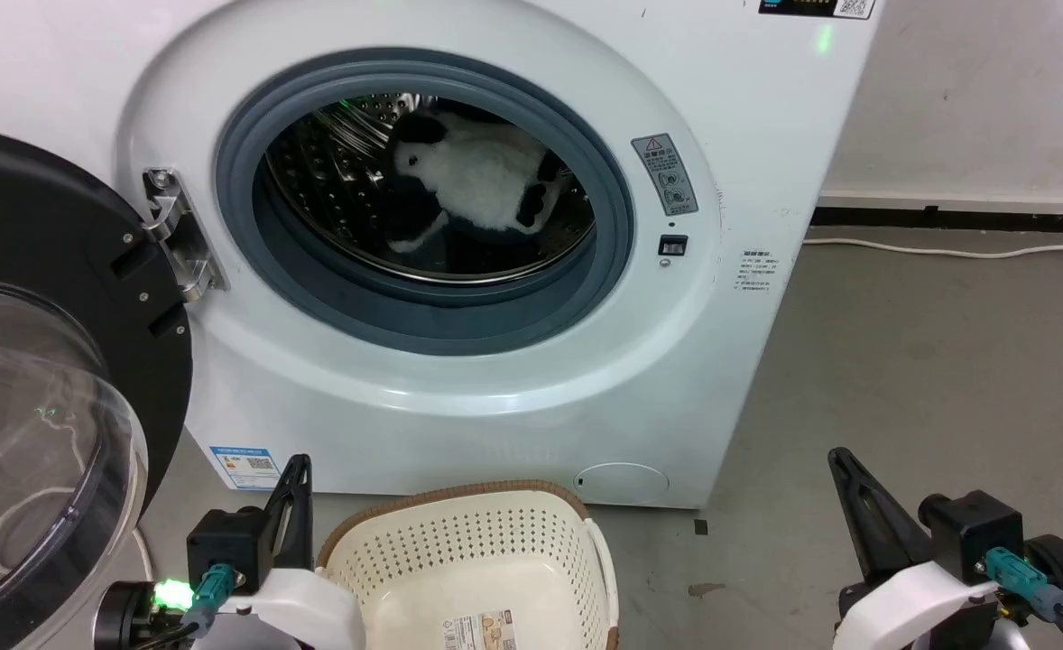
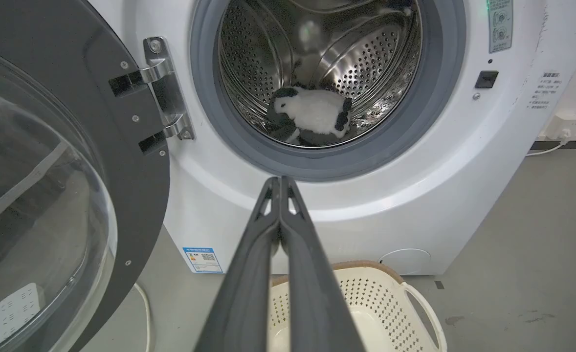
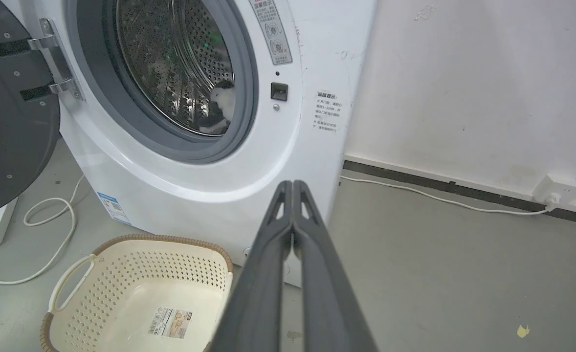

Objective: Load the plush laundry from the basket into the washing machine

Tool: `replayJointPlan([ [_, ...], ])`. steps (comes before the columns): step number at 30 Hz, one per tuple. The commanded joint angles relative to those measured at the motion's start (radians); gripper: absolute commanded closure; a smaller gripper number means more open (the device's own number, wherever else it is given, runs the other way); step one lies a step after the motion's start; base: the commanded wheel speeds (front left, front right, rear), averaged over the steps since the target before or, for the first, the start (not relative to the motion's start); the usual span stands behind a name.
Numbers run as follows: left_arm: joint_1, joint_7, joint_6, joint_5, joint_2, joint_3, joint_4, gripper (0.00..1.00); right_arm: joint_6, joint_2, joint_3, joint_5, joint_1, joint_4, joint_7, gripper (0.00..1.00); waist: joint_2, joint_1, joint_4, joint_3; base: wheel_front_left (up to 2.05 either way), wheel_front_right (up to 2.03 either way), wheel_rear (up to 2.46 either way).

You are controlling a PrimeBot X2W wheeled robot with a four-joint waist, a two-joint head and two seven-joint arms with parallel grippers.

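The plush laundry (image 1: 477,185) lies inside the drum of the washing machine (image 1: 495,397), upper centre of the frame, with the door (image 1: 53,253) swung open at the left. The basket (image 1: 459,542) stands on the floor (image 1: 901,361) at bottom centre, just before the machine, its sticker (image 1: 482,630) visible on the inner bottom. The left gripper (image 1: 299,469), lower left, and the right gripper (image 1: 843,462), lower right, each have their fingers pressed together, tip to tip.

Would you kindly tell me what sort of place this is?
Probably a laundry corner of a utility or test room: a large white front-loading washing machine, a cream perforated plastic basket on bare grey floor, and a plain white wall.
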State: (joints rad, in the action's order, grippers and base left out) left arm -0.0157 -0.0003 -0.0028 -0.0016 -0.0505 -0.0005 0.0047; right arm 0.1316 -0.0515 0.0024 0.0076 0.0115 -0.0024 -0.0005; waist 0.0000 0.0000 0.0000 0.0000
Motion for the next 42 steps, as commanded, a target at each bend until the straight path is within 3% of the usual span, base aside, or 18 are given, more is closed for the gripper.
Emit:
replayJointPlan([
  [1, 0.016, 0.000, 0.003, 0.002, 0.000, 0.000, -0.005, 1.00, -0.001, 0.001, -0.002, -0.008, -0.011, 0.002, 0.000, 1.00, 0.0000, 0.0000, 0.000, 0.000, 0.00, 0.00, 0.00],
  [42, 0.016, 0.000, 0.003, 0.002, 0.000, 0.000, -0.005, 1.00, -0.001, 0.001, -0.002, -0.008, -0.011, 0.002, 0.000, 1.00, 0.0000, 0.0000, 0.000, 0.000, 0.00, 0.00, 0.00],
])
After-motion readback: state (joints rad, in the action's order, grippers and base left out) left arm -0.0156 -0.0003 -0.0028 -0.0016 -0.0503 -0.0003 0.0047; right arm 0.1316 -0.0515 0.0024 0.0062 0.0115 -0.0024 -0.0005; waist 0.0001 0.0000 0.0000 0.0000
